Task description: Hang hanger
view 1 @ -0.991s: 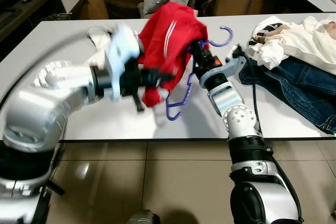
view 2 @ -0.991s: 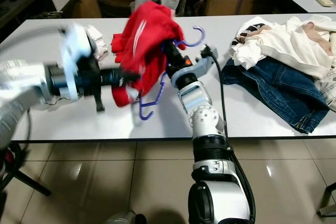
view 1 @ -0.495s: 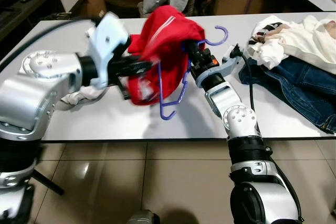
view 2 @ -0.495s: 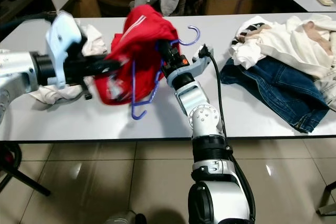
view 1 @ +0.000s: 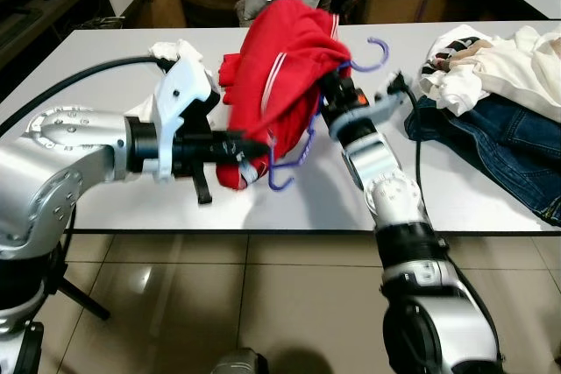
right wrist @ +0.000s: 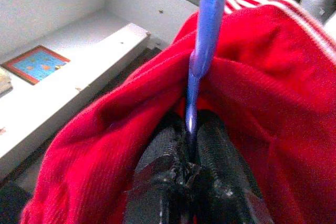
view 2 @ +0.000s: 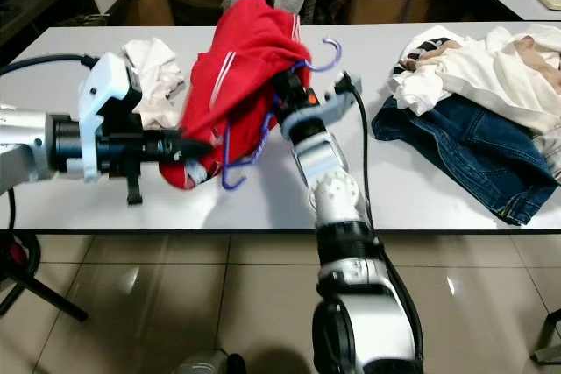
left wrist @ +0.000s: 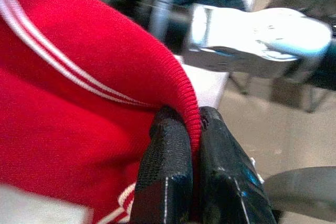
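There, above the white table [view 1: 123,50], the right gripper [view 1: 329,85] was clamped on the purple hanger [view 1: 302,142], its long bar slanting down toward the left gripper [view 1: 250,148], which pinched the red garment's [view 1: 280,59] hem just beside that lower end.

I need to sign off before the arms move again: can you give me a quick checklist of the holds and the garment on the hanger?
1. Right gripper shut on hanger: ok.
2. Left gripper pinching the hem of the red garment: ok.
3. Garment lifted off the table: ok at the top; lowest fold, cannot tell.
4. Hanger arms seated inside the garment's shoulders: cannot tell, cloth is bunched over them.
5. Hanger hook free of cloth: ok.
6. Clothes pile apart from both arms: ok.
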Controlling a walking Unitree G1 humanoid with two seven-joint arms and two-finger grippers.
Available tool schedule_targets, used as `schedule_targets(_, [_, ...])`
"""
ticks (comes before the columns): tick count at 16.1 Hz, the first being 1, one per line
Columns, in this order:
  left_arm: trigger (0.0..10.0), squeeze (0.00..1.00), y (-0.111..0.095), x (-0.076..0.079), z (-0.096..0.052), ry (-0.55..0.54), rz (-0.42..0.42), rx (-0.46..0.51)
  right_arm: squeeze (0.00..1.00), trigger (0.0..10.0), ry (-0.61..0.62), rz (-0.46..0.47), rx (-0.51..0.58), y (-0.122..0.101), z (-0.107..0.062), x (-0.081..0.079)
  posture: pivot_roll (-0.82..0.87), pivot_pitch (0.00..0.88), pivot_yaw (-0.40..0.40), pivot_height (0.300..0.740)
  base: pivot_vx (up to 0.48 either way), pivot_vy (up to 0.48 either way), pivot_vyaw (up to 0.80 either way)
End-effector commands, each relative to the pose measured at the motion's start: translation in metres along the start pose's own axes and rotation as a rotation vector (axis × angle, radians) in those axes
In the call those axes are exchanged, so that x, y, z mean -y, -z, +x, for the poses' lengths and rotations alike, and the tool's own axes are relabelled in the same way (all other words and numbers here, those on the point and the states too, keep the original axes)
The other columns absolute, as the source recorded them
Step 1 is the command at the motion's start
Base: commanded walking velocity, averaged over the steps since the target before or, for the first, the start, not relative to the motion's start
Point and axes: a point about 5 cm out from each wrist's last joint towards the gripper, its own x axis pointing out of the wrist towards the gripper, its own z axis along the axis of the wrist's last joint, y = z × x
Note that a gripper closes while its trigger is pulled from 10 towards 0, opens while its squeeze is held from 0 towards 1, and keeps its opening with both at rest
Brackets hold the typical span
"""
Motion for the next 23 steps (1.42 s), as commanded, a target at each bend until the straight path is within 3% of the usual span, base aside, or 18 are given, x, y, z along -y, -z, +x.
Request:
schedule_targets(1, [0.0,0.00,-0.004,0.010,-0.001,0.077,-0.009,0.002,0.00,10.0,-0.116,0.163,0.035,0.027,0.023,-0.046,0.13,0.000,0.061,0.740,0.000,0.000,0.00])
schedule_targets(4, [0.0,0.00,-0.002,0.014,0.004,0.104,-0.039,-0.002,0.00,10.0,-0.105,0.198,0.059,0.028,0.027,-0.046,0.13,0.000,0.064,0.740,0.000,0.000,0.00])
schedule_targets(5, [0.0,0.00,-0.007,0.016,0.008,0.116,-0.048,0.039,0.00,10.0,-0.086,0.180,0.068,0.029,0.028,-0.045,0.13,0.000,0.064,0.740,0.000,0.000,0.00])
schedule_targets(7, [0.0,0.00,-0.038,0.003,0.012,0.028,-0.059,0.238,0.00,10.0,-0.056,0.005,0.027,0.039,0.030,-0.042,0.13,0.000,0.061,0.740,0.000,0.000,0.00])
schedule_targets(8, [0.0,0.00,-0.044,-0.003,0.011,-0.009,-0.058,0.271,0.00,10.0,-0.063,-0.031,0.005,0.043,0.029,-0.043,0.13,0.000,0.061,0.740,0.000,0.000,0.00])
schedule_targets(9, [0.0,0.00,-0.057,-0.014,0.006,-0.088,-0.039,0.335,0.00,10.0,-0.098,-0.133,-0.048,0.052,0.026,-0.047,0.14,0.000,0.058,0.740,0.000,0.000,0.00])
schedule_targets(13, [0.0,0.00,-0.088,-0.057,-0.024,-0.412,0.022,0.418,0.00,10.0,-0.156,-0.437,-0.179,0.061,0.010,-0.045,0.13,0.000,0.056,0.740,0.000,0.000,0.00])
schedule_targets(14, [0.0,0.00,-0.092,-0.062,-0.029,-0.460,0.031,0.429,0.00,10.0,-0.126,-0.570,-0.325,0.069,0.003,-0.036,0.12,0.000,0.059,0.740,0.000,0.000,0.00])
schedule_targets(15, [0.0,0.00,-0.094,-0.064,-0.030,-0.482,0.042,0.425,0.00,10.0,-0.100,-0.643,-0.379,0.072,-0.001,-0.031,0.12,0.000,0.059,0.740,0.000,0.000,0.00])
schedule_targets(16, [0.0,0.00,-0.094,-0.067,-0.033,-0.517,0.078,0.394,0.00,10.0,0.003,-0.684,-0.409,0.069,-0.007,-0.018,0.12,0.000,0.059,0.740,0.000,0.000,0.00])
schedule_targets(17, [0.0,0.00,-0.095,-0.069,-0.033,-0.518,0.067,0.394,0.00,10.0,0.117,-0.587,-0.349,0.058,-0.010,-0.009,0.11,0.000,0.061,0.740,0.000,0.000,0.00])
schedule_targets(19, [0.0,0.00,-0.089,-0.060,-0.027,-0.429,0.068,0.336,0.00,10.0,0.105,-0.564,-0.311,0.045,-0.012,-0.004,0.11,0.000,0.067,0.740,0.000,0.000,0.00])
schedule_targets(20, [0.0,0.00,-0.086,-0.064,-0.028,-0.483,0.091,0.320,0.00,10.0,0.031,-0.538,-0.396,0.047,-0.015,-0.008,0.11,0.000,0.064,0.740,0.000,0.000,0.00])
schedule_targets(21, [0.0,0.00,-0.089,-0.076,-0.037,-0.617,0.142,0.324,0.00,10.0,-0.011,-0.681,-0.479,0.046,-0.021,-0.007,0.11,0.000,0.059,0.740,0.000,0.000,0.00])
schedule_targets(22, [0.0,0.00,-0.091,-0.080,-0.042,-0.671,0.176,0.321,0.00,10.0,-0.012,-0.740,-0.508,0.046,-0.024,-0.005,0.11,0.000,0.057,0.740,0.000,0.000,0.00])
schedule_targets(23, [0.0,0.00,-0.096,-0.089,-0.052,-0.796,0.272,0.301,0.00,10.0,-0.038,-0.777,-0.614,0.049,-0.035,-0.002,0.11,0.000,0.055,0.740,0.000,0.000,0.00])
